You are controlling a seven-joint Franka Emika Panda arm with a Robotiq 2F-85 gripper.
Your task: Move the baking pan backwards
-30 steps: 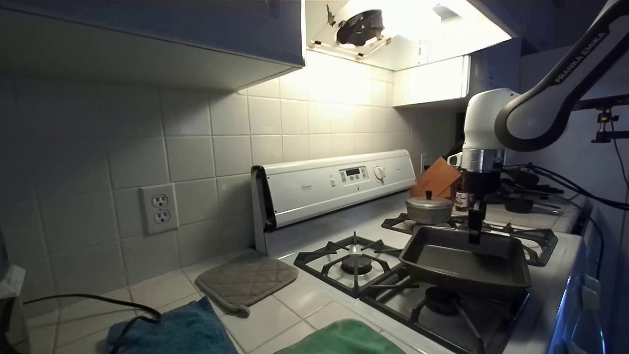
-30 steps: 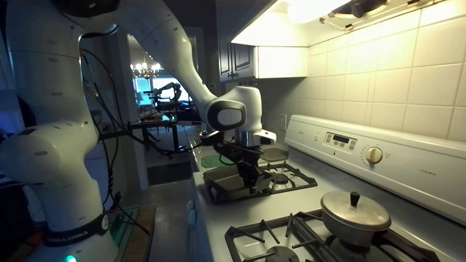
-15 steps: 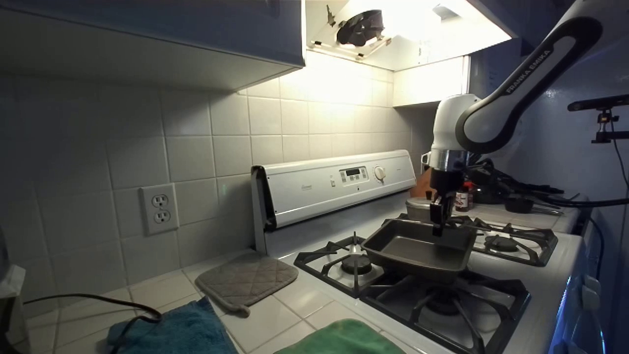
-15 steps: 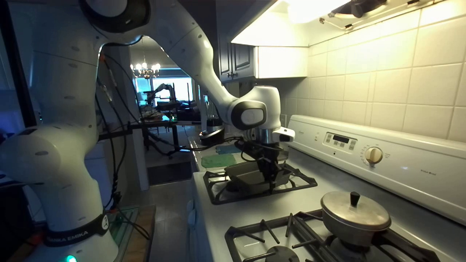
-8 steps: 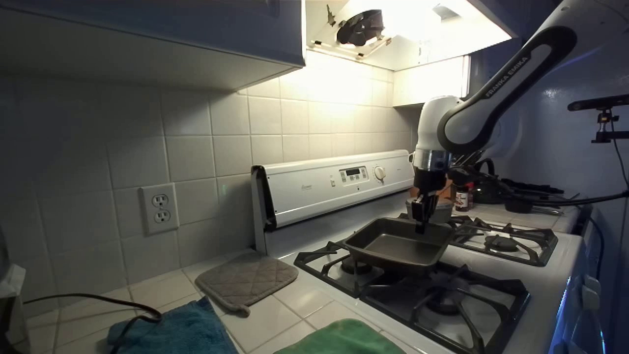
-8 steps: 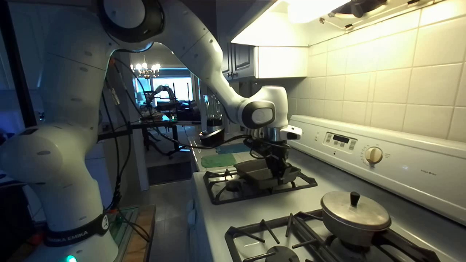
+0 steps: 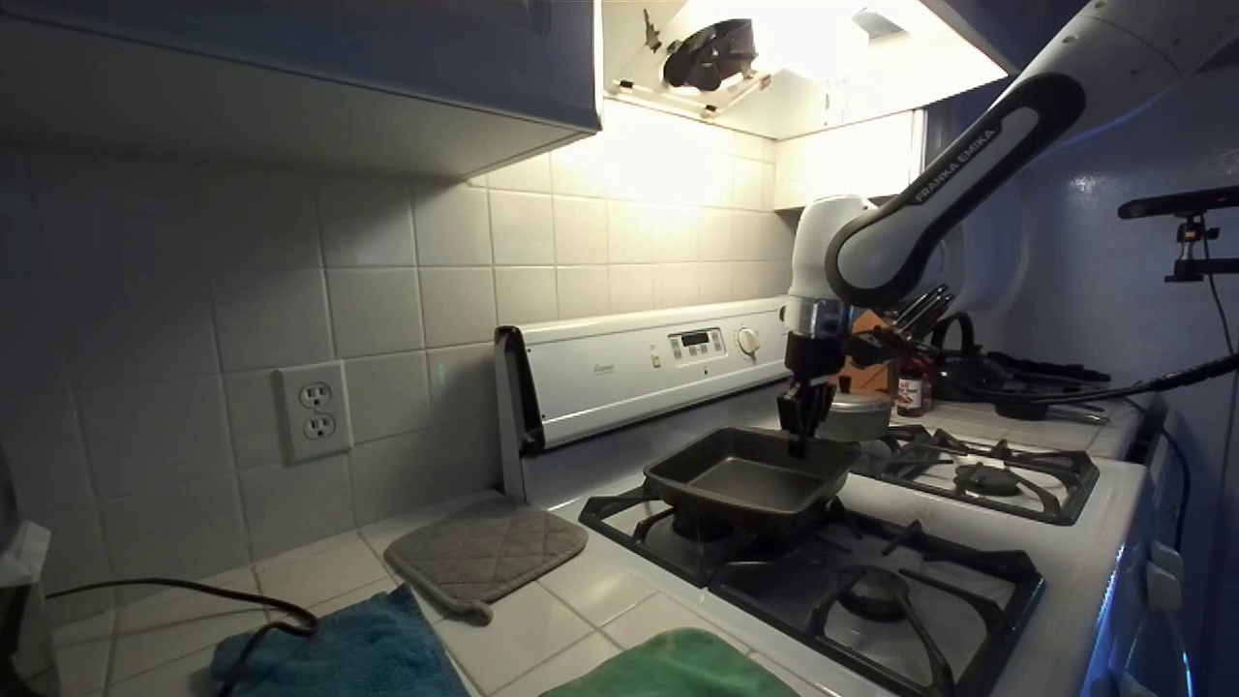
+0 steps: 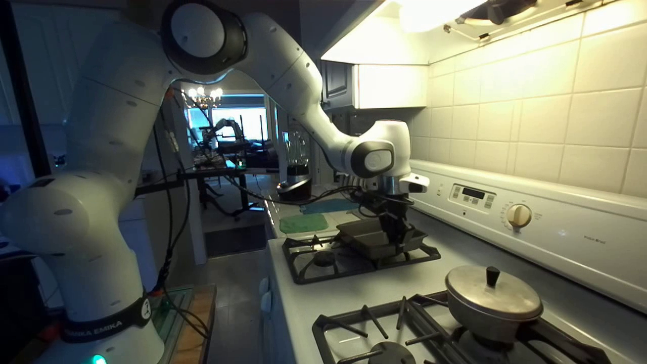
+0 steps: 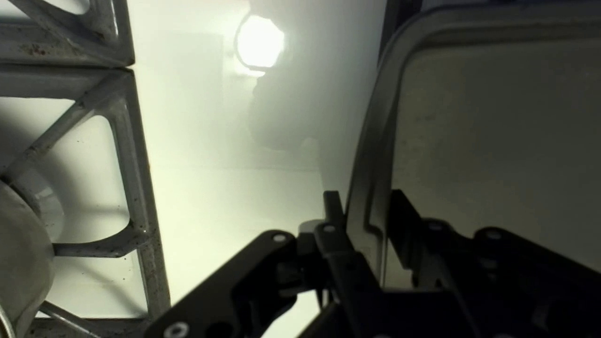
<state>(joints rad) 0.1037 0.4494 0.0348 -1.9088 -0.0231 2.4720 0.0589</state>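
Stovetop (image 8: pixel 354 293) gleaming before control panel (image 8: pixel 536 237). Gripper (image 9: pixel 364 206) clasping baking pan (image 7: pixel 750 479) by rim (image 9: pixel 375 141); I'm holding it over burner (image 7: pixel 695 528) nearer control panel, farther burner (image 8: pixel 324 259) showing uncovered. Pan's resting on the grate, not lifted. I'm judging backward move mostly done; releasing, backing away remaining.

My pincer (image 9: pixel 364 197) grips the side rim of the pan (image 7: pixel 750 484), one finger (image 9: pixel 404 218) walled in. Outside, a bare strip of stove top (image 8: pixel 379 284) lets me pass from front edge to back edge; past it the lidded pot (image 8: pixel 488 321) blocks me. The control panel (image 7: pixel 668 373) bars the back edge; toward the front edge I have room over the pan's grate (image 8: pixel 333 275).
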